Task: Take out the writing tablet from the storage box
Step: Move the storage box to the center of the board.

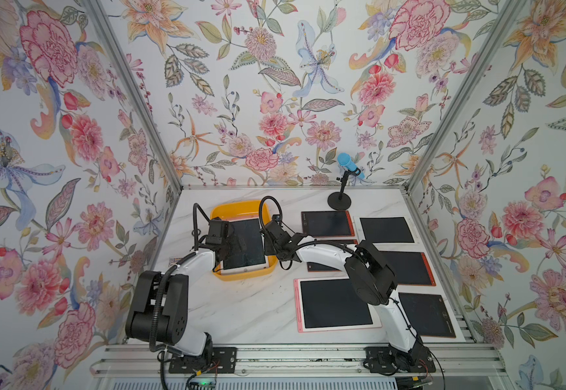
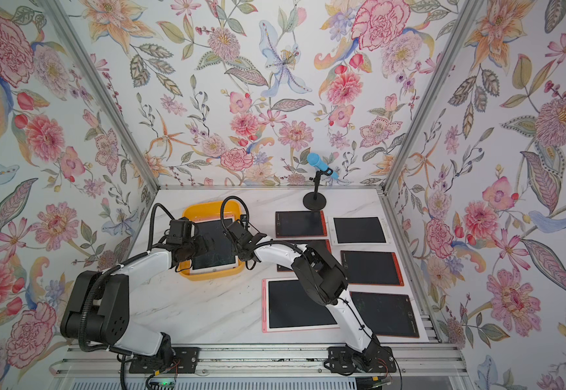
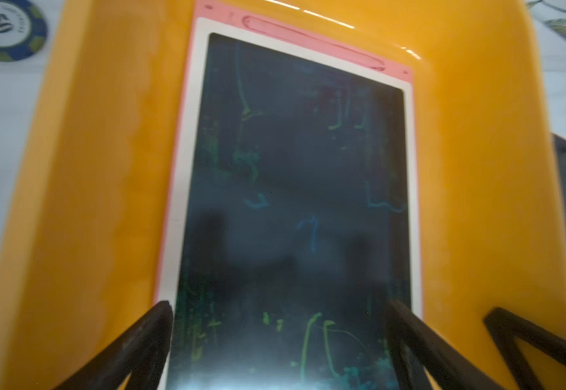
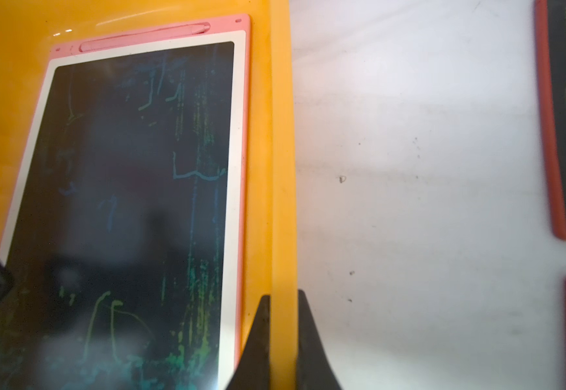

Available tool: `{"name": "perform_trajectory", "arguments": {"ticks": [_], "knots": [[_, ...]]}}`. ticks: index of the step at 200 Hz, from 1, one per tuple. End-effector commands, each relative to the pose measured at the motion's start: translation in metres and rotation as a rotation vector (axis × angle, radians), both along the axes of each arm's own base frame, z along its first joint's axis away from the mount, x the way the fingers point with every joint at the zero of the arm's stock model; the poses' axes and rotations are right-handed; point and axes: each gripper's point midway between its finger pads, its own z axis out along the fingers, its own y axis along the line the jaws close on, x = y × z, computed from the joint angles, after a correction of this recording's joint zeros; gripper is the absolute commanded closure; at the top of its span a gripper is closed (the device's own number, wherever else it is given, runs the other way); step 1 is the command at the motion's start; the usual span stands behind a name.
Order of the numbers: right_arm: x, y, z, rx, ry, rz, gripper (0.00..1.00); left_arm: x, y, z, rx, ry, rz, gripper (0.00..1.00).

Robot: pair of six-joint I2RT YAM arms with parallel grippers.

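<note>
The storage box (image 1: 241, 206) is a yellow-orange tray at the back left of the table, seen in both top views. In it lies the writing tablet (image 1: 249, 241), pink-framed with a dark screen bearing green and blue scribbles (image 3: 291, 169). My left gripper (image 3: 281, 304) hovers open over the tablet's near end, one finger near each long edge. My right gripper (image 4: 284, 295) is shut on the box's right wall (image 4: 283, 169), one finger inside and one outside. The tablet (image 4: 122, 169) lies flat beside that wall.
Several other tablets lie on the white marble table to the right, among them a pink one (image 1: 334, 307) and red-framed ones (image 1: 327, 223) (image 1: 406, 268). A blue microphone on a black stand (image 1: 340, 199) stands at the back. A blue chip (image 3: 4, 28) lies outside the box.
</note>
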Motion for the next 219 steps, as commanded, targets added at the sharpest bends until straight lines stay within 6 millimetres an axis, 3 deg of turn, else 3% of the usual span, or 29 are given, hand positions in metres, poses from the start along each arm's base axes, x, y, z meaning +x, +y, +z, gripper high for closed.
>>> {"name": "perform_trajectory", "arguments": {"ticks": [1,40,78,92,97,105,141,159,168,201,208,219], "knots": [[-0.022,-0.041,-0.041,-0.162,0.103,-0.025,0.97,-0.014,0.028,-0.029,0.163,0.116,0.051,0.01],[-0.027,-0.051,-0.041,-0.189,0.099,-0.024,0.97,-0.016,0.029,-0.058,0.116,0.169,0.066,0.01],[-0.027,-0.053,-0.041,-0.198,0.096,-0.018,0.97,-0.022,0.032,-0.075,0.068,0.188,0.082,0.01],[-0.027,-0.052,-0.042,-0.198,0.096,-0.016,0.98,-0.023,0.041,-0.073,0.128,0.205,0.087,0.01],[-0.026,-0.051,-0.042,-0.197,0.097,-0.014,0.98,-0.023,0.044,-0.071,0.153,0.208,0.089,0.07],[-0.026,-0.051,-0.042,-0.197,0.097,-0.014,0.98,-0.023,0.049,-0.066,0.186,0.21,0.096,0.01],[-0.027,-0.052,-0.039,-0.197,0.092,-0.013,0.98,-0.022,0.072,-0.045,0.348,0.217,0.11,0.01],[-0.028,-0.053,-0.036,-0.194,0.089,-0.012,0.98,-0.024,0.068,-0.058,0.329,0.245,0.092,0.01],[-0.029,-0.054,-0.034,-0.194,0.088,-0.01,0.98,-0.024,0.067,-0.064,0.329,0.265,0.086,0.13],[-0.031,-0.056,-0.034,-0.193,0.094,-0.008,0.98,-0.021,0.059,-0.067,0.293,0.266,0.05,0.11],[-0.031,-0.055,-0.035,-0.192,0.098,-0.004,0.98,-0.021,0.051,-0.07,0.257,0.263,0.024,0.02],[-0.032,-0.051,-0.037,-0.185,0.105,0.006,0.98,-0.021,0.047,-0.071,0.241,0.264,0.009,0.01]]}}
